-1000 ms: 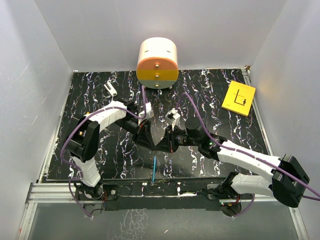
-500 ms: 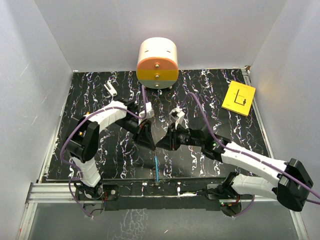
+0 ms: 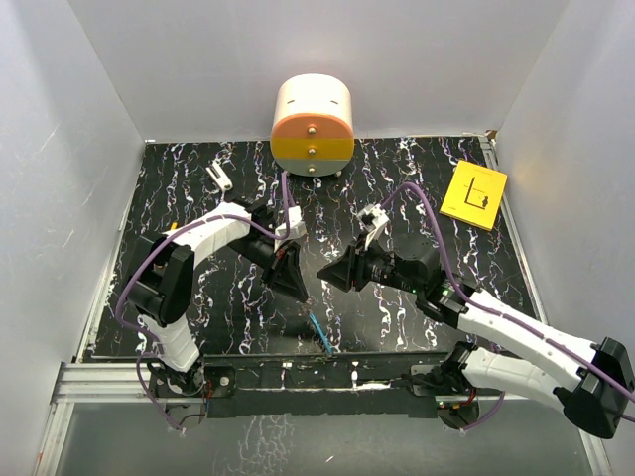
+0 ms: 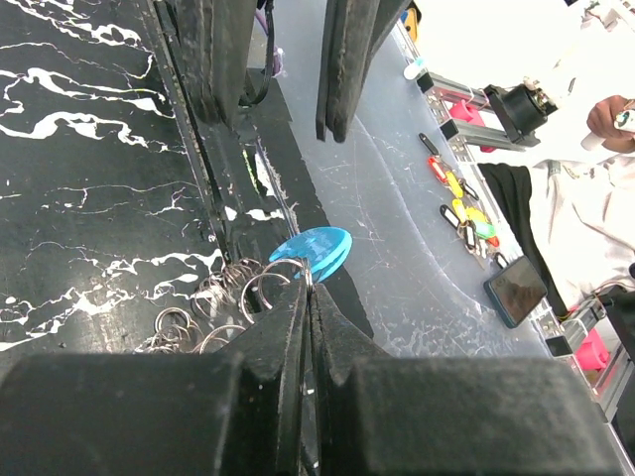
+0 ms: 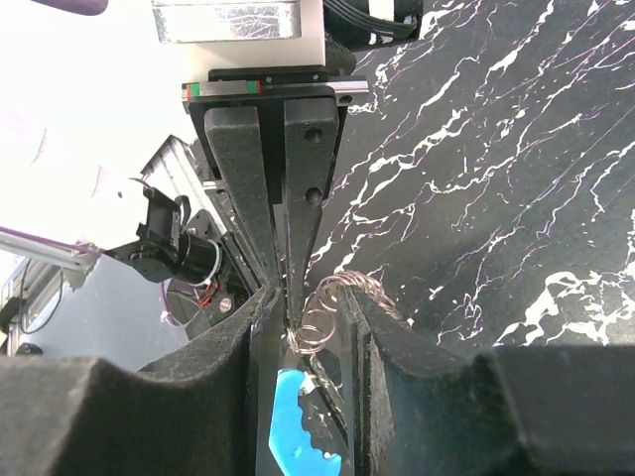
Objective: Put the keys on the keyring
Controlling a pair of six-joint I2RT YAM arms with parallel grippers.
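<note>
The keyring is a flat bright-blue oval piece [image 4: 319, 250] on a chain of silver wire rings [image 4: 203, 315]. My left gripper [image 4: 310, 288] is shut on one wire ring, with the blue piece hanging just past its tips. In the top view the left gripper [image 3: 304, 297] holds the blue piece [image 3: 319, 333] above the table's near edge. My right gripper [image 5: 308, 293] is open, with the wire rings [image 5: 332, 296] beyond its fingers and the blue piece [image 5: 293, 431] below. It faces the left gripper tip to tip [image 3: 325, 270]. No red key shows on the table.
An orange-and-cream drum [image 3: 313, 124] stands at the back centre. A yellow card [image 3: 474, 194] lies at the back right and a small white piece [image 3: 220, 177] at the back left. The metal rail [image 3: 298, 377] runs along the near edge.
My right arm has drawn back to the right, away from the left gripper. The hanging blue piece has swung from straight down to a slant toward the right. The left gripper has stayed shut.
</note>
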